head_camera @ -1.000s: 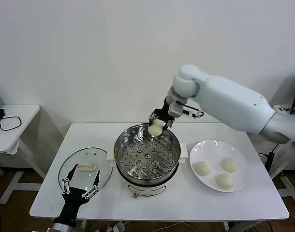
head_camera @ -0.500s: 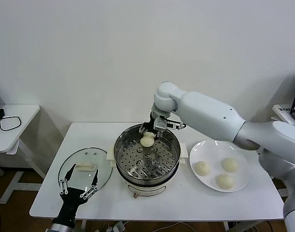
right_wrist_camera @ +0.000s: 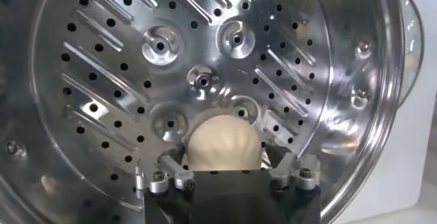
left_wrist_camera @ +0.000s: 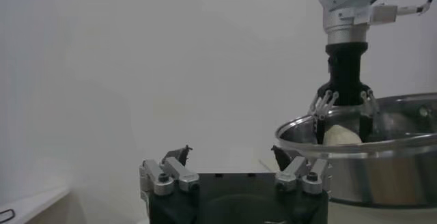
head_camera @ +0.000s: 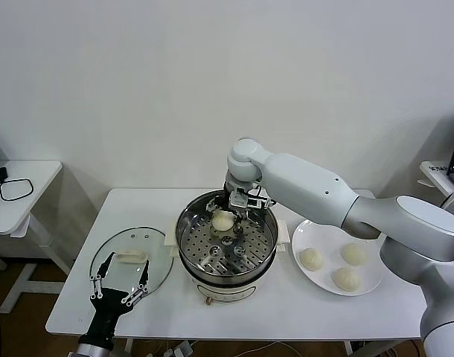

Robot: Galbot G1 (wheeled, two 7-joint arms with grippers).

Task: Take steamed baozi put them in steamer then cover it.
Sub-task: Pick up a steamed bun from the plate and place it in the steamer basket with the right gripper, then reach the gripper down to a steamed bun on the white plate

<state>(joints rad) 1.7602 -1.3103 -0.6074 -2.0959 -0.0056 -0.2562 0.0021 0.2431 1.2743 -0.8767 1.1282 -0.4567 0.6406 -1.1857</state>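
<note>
Right gripper is inside the steamer at centre frame of the head view, fingers opening around one steamed baozi. The bun sits low over the far part of the perforated tray; the right wrist view shows it between the spread fingers, but whether it already touches the metal cannot be told. The left wrist view confirms the bun is below the steamer's rim, just released. No other bun is visible in the tray, so this appears to be the first one going in. Three more baozi remain on the white plate at right of the frame: one at its left, one at its upper right, one at its lower edge. The glass lid lies flat on the table at lower left, beside the steamer and not yet on it. Left gripper waits at the lower left edge over the near side of the lid, jaws spread, holding nothing. Judgement: task early, first placement just released; three transfers and the covering still outstanding.
</note>
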